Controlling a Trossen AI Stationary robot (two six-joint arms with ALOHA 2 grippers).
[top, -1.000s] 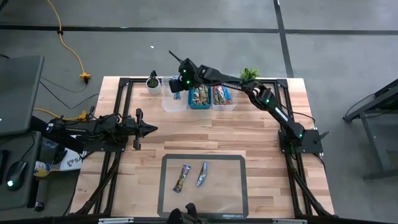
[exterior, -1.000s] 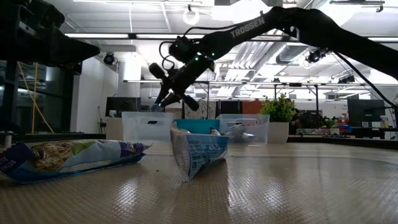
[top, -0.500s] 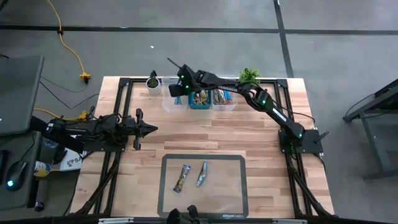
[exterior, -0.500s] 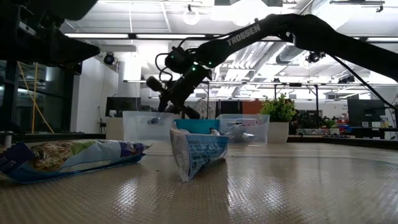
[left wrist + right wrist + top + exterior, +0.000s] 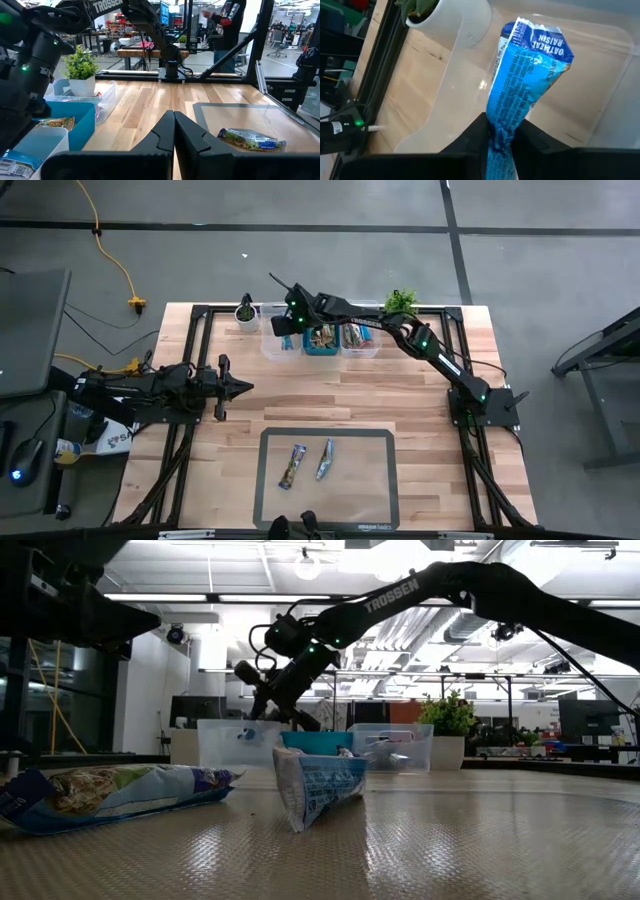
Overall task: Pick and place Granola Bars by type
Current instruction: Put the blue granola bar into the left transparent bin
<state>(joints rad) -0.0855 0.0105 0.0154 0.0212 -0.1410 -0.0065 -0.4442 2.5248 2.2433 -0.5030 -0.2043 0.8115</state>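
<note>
Right gripper pinches a blue oatmeal raisin bar by one end over the clear bin; light, crinkly, slippery wrapper

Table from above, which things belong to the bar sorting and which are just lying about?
Job:
- blue bar in the right gripper over the clear bin
- blue bin, second clear bin
- two bars on the mat

Lying about:
- two potted plants
- left gripper, parked

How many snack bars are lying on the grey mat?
2: one bar on the mat's left part, another just right of it. More sit in the bins, partly hidden.
</note>
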